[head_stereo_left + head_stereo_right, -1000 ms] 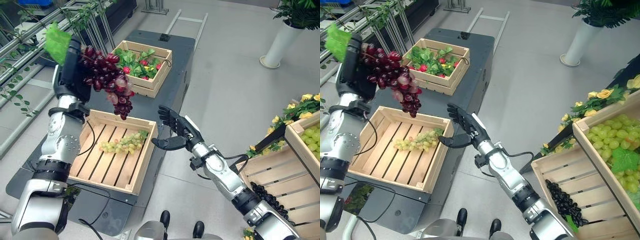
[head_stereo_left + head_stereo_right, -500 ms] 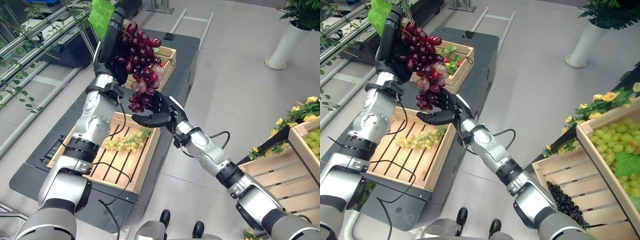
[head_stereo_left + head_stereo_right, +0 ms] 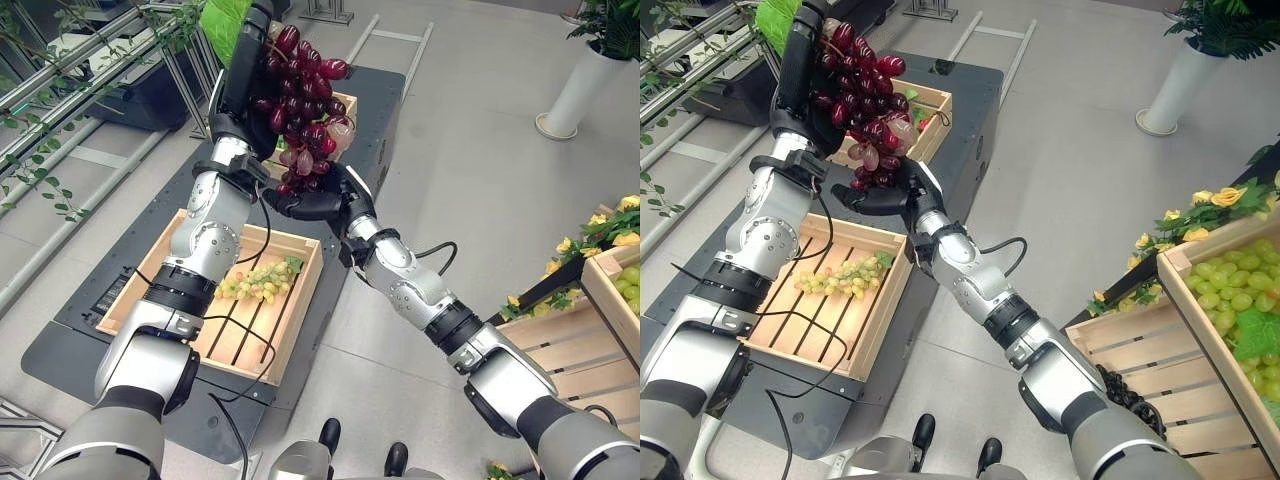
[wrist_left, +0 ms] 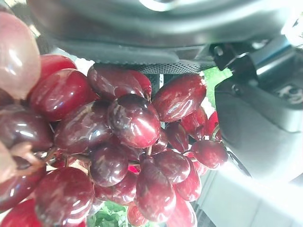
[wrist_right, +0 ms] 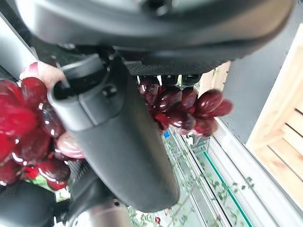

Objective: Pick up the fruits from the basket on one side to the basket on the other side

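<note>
My left hand (image 3: 242, 80) is raised high over the dark table, shut on the stem end of a red grape bunch (image 3: 300, 110) that has a green leaf (image 3: 225, 15) on top. The bunch hangs down past the hand and shows close up in the left wrist view (image 4: 123, 123). My right hand (image 3: 330, 200) has come up under it, with thumb and fingers still open at the bunch's lower end (image 5: 184, 109). Below them stands a wooden slatted basket (image 3: 290, 330) holding a green grape bunch (image 3: 255, 285).
A second wooden basket (image 3: 930, 100) with red fruit and green leaves sits further back on the dark table (image 3: 375, 110). At the right stand stacked crates with green grapes (image 3: 1230, 290) and black grapes (image 3: 1120, 390). A white planter (image 3: 570, 90) is on the floor.
My left hand has carried the red bunch right and higher. The right hand rose from beside the basket to the bunch's lower end, still open.
</note>
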You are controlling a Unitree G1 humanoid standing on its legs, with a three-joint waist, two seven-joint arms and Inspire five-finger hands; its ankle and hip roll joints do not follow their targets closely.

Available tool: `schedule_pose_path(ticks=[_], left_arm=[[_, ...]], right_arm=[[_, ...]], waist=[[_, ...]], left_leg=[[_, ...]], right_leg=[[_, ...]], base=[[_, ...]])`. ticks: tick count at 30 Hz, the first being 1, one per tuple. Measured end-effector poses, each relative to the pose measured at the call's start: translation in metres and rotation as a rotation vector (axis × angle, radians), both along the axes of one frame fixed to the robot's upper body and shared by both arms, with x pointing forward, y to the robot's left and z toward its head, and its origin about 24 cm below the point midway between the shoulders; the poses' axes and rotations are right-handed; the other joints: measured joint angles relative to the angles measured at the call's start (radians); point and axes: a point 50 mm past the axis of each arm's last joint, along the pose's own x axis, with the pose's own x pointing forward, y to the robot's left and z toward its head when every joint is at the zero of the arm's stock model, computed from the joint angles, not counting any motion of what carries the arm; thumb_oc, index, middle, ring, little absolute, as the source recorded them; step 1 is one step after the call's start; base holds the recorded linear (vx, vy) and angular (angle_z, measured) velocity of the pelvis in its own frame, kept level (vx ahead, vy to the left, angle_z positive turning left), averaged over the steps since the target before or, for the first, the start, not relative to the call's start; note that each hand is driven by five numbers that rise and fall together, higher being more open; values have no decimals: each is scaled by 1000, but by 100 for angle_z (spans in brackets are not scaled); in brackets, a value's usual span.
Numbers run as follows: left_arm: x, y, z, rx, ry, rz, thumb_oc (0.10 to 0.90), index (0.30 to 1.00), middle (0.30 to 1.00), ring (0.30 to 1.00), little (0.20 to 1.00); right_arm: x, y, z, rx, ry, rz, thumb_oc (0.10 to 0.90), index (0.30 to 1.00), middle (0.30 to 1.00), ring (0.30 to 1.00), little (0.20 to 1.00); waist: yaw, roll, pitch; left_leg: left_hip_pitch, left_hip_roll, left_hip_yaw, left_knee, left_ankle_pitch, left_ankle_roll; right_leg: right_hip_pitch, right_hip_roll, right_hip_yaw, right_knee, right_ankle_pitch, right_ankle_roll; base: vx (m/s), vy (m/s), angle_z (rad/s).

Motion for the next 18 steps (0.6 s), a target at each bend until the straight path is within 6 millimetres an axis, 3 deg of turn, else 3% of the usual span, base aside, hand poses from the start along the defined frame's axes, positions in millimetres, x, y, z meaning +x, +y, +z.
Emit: schedule_pose_path(ticks=[17, 18], left_arm=[[2, 1, -3, 30, 13, 18, 400, 300, 300, 300, 300], [2, 2, -3, 30, 13, 18, 400, 300, 300, 300, 300]], right_arm=[[9, -16, 13, 117, 31, -95, 800, 900, 900, 900, 900], [10, -18, 15, 133, 27, -101, 400, 300, 300, 300, 300]], waist=[[-5, 0, 0], [-4, 0, 0]], left_leg=[[1, 1, 3, -13, 5, 1], [1, 1, 3, -13, 5, 1]], right_leg=[[-7, 0, 5, 0, 0, 0], [-7, 0, 5, 0, 0, 0]], base=[[-1, 1, 0], [0, 0, 0]])
